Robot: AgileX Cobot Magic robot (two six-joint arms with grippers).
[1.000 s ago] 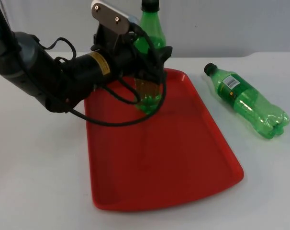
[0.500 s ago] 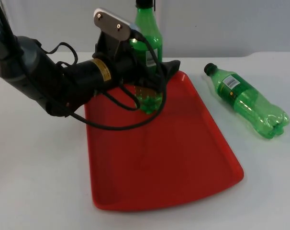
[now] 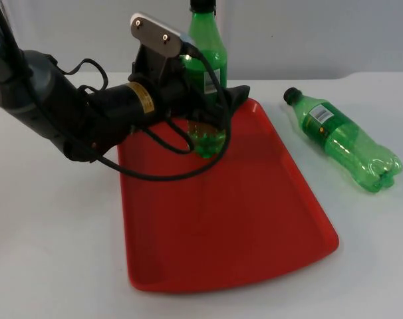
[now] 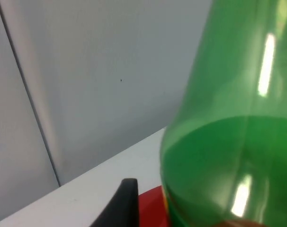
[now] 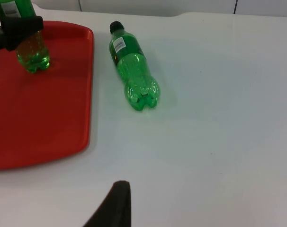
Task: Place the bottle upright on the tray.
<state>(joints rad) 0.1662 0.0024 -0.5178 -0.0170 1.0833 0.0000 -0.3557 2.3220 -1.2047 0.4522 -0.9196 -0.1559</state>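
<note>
1. White bench (image 3: 55,252) carries a red tray (image 3: 228,219).
2. We see the left claw (image 3: 211,106) open around an upright green bottle (image 3: 206,73) at the tray's far end.
3. A second green bottle (image 3: 341,138) lies on the bench beside the tray.

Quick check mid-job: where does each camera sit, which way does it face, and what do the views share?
Top view: fixed above the table, looking down and forward at the red tray, the left gripper around the upright bottle, and the lying bottle.
Left wrist view: on the left arm, facing the upright bottle and the wall; a fingertip shows.
Right wrist view: on the waiting right arm, facing the table; a fingertip shows.
Shared: top and right wrist views both show tray, both bottles and left gripper.
</note>
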